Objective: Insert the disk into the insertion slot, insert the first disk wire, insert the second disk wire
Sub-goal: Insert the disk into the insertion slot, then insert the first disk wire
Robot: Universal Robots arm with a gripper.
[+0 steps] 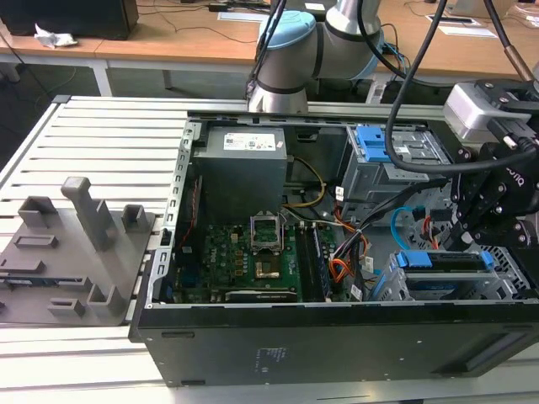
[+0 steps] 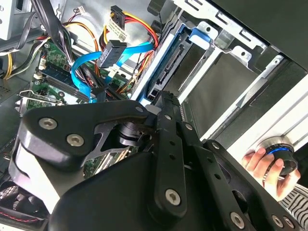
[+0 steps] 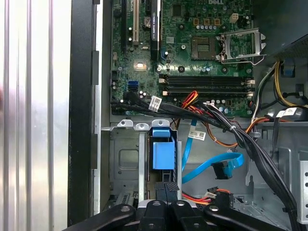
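Observation:
The disk (image 1: 446, 262), with its bright blue bracket (image 3: 161, 149), sits inside the insertion slot (image 3: 123, 161), a low grey cage at the near right corner of the open computer case. My gripper (image 1: 476, 225) hangs over the disk's connector end. Its fingertips (image 3: 167, 186) are pressed together with nothing between them, close to the disk's edge (image 2: 168, 65). The second disk wire (image 3: 211, 168), a light blue loop, ends in a dark plug (image 2: 113, 53) that hangs free beside the cage. The first disk wire (image 2: 137, 21), orange and red strands with a black plug (image 3: 222, 197), lies loose nearby.
A taller grey cage with a blue latch (image 1: 379, 143) stands behind the slot. The motherboard (image 1: 244, 252) and power supply (image 1: 240, 160) fill the case's left. Black cable bundles (image 3: 231, 130) cross above the cage. A hand (image 2: 262, 166) rests on a round knob outside the case.

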